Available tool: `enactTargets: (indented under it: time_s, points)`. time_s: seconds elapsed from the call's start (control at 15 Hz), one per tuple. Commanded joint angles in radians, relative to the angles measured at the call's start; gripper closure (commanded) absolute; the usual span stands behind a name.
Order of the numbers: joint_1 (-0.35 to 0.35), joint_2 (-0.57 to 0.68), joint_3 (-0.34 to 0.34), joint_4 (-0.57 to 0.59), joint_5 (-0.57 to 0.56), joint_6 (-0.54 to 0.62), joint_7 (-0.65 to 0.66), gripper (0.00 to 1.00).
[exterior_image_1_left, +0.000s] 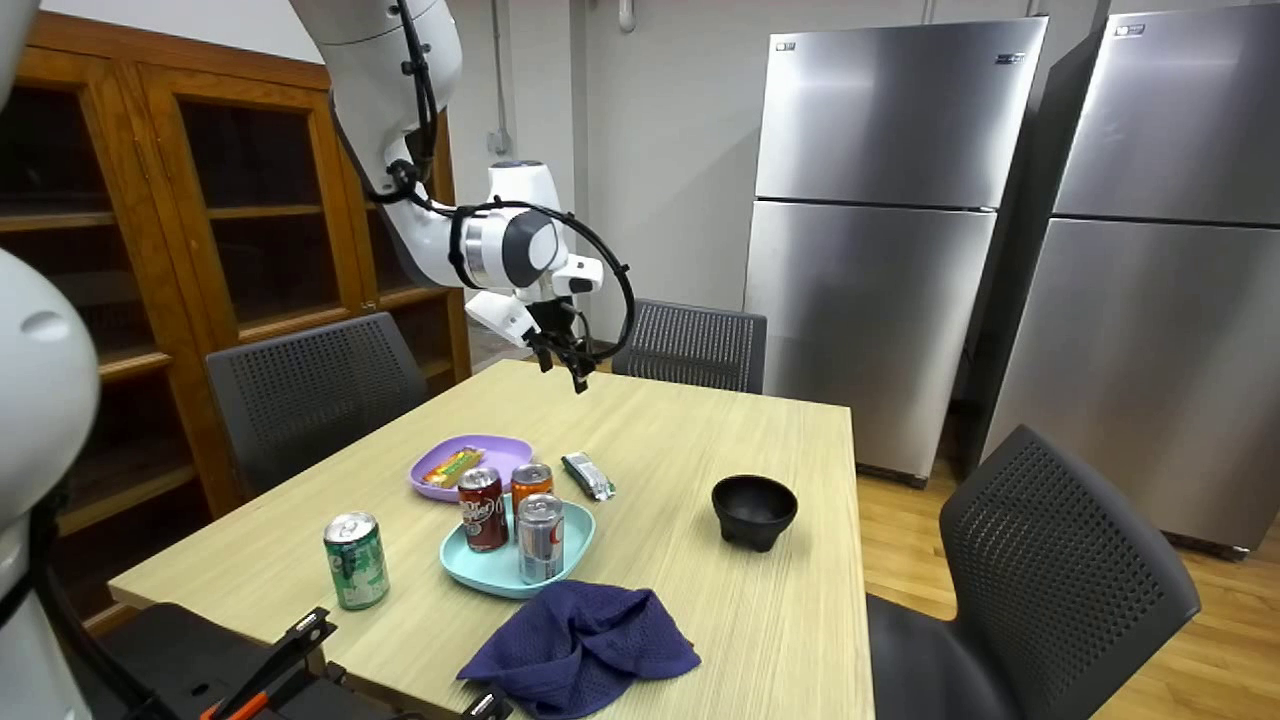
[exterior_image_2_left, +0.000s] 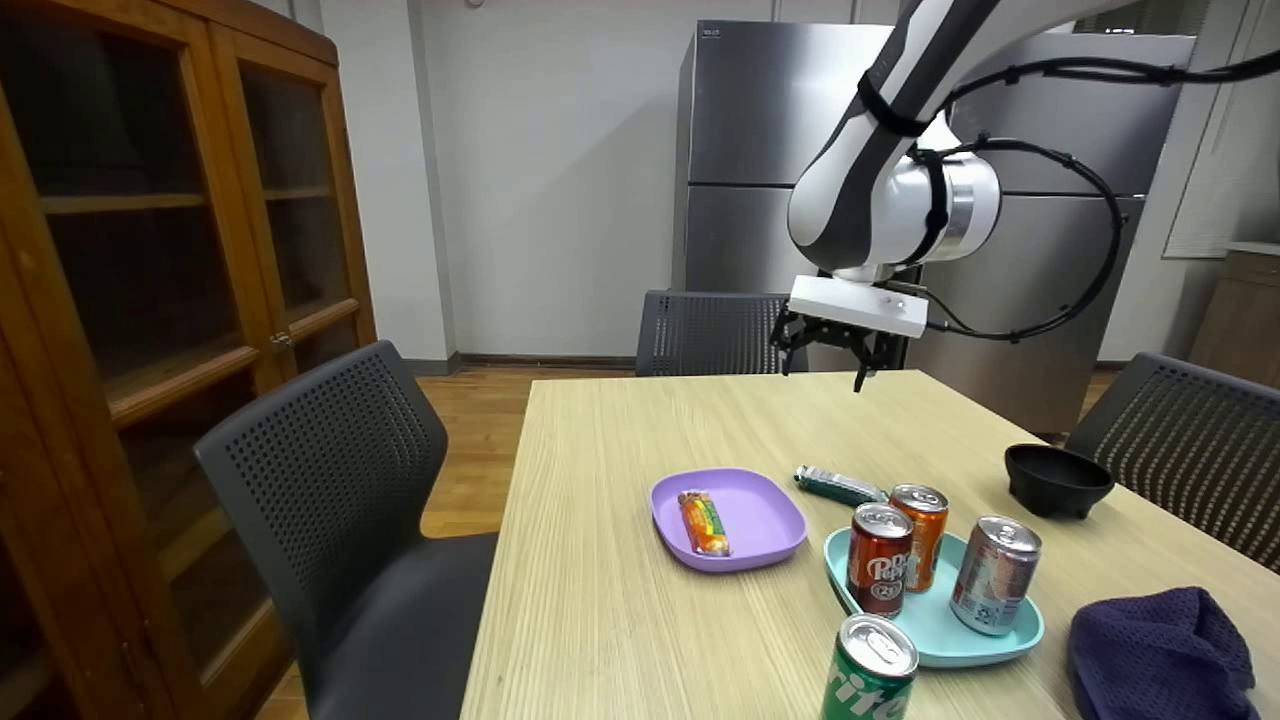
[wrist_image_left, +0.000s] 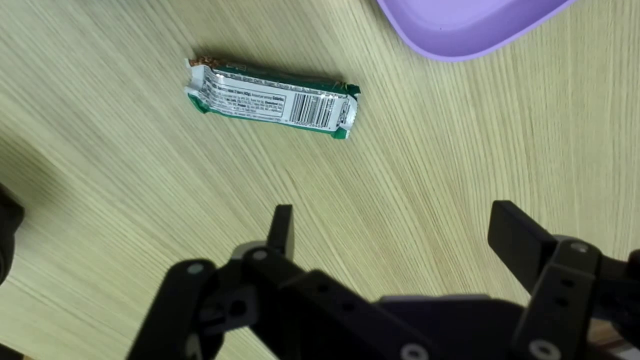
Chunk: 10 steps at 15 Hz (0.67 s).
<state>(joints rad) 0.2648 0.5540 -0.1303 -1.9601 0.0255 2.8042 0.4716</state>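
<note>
Above the far part of the table, my gripper (exterior_image_1_left: 563, 376) (exterior_image_2_left: 822, 380) (wrist_image_left: 392, 212) stands open with nothing between its fingers. Nearest to it in the wrist view is a green and silver wrapped bar (wrist_image_left: 280, 100) (exterior_image_1_left: 588, 476) (exterior_image_2_left: 840, 488), lying label up on the wood, apart from the fingers. A purple plate (wrist_image_left: 450, 50) (exterior_image_1_left: 512, 455) (exterior_image_2_left: 770, 530) holds an orange-yellow wrapped bar (exterior_image_1_left: 453, 466) (exterior_image_2_left: 705, 523). On a teal plate (exterior_image_1_left: 475, 572) (exterior_image_2_left: 960, 655) stand a dark red can (exterior_image_1_left: 483, 515) (exterior_image_2_left: 880, 565), an orange can (exterior_image_1_left: 530, 480) (exterior_image_2_left: 922, 530) and a silver can (exterior_image_1_left: 541, 540) (exterior_image_2_left: 995, 580).
A green can (exterior_image_1_left: 357, 565) (exterior_image_2_left: 868, 680) stands beside the teal plate. There are also a black bowl (exterior_image_1_left: 755, 515) (exterior_image_2_left: 1055, 485) and a crumpled navy cloth (exterior_image_1_left: 590, 650) (exterior_image_2_left: 1160, 650). Chairs (exterior_image_1_left: 690, 345) (exterior_image_2_left: 340, 450) surround the table (exterior_image_1_left: 760, 610); a wooden cabinet (exterior_image_1_left: 130, 300) and refrigerators (exterior_image_1_left: 880, 300) stand behind.
</note>
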Motion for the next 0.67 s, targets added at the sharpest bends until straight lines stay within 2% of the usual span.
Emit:
enactTargets:
  time_s: [0.0, 0.2, 0.6]
  points:
    - [-0.003, 0.002, 0.008, 0.002, 0.019, -0.024, 0.025, 0.00]
    - [0.025, 0.016, -0.014, 0.002, 0.065, -0.081, 0.147, 0.00]
    - [0.075, 0.062, -0.065, 0.009, 0.075, -0.054, 0.464, 0.00]
